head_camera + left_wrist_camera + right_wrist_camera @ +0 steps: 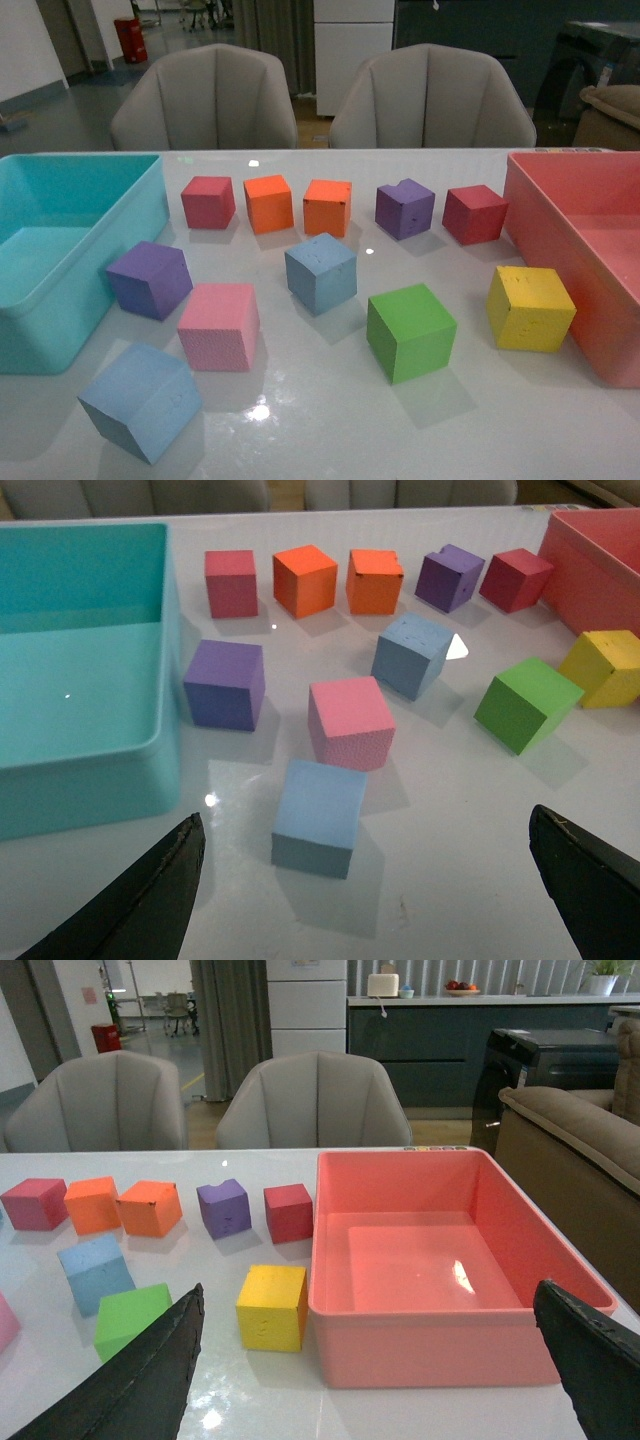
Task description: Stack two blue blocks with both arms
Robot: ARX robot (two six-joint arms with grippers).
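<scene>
Our left gripper (365,818) and right gripper (369,1288) spread empty, we have grasped nothing yet; next, we judge, pinch the blue block (140,400) beside the turquoise bin (60,335).

Office-type lounge or showroom, part furnished like home kitchen-diner. Glossy white worktop (330,430) with two grey padded chairs (205,100) drawn up at far side. Behind: dark counter (430,1035) carrying fruit bowl (460,987) and potted plant (603,972), white drawer cabinet (305,1005), grey curtain (225,1010). Tan sofa (575,1130) beside black appliance (545,1050). Far back, open corridor with swivel chairs (175,1005) and red container (103,1037).
</scene>
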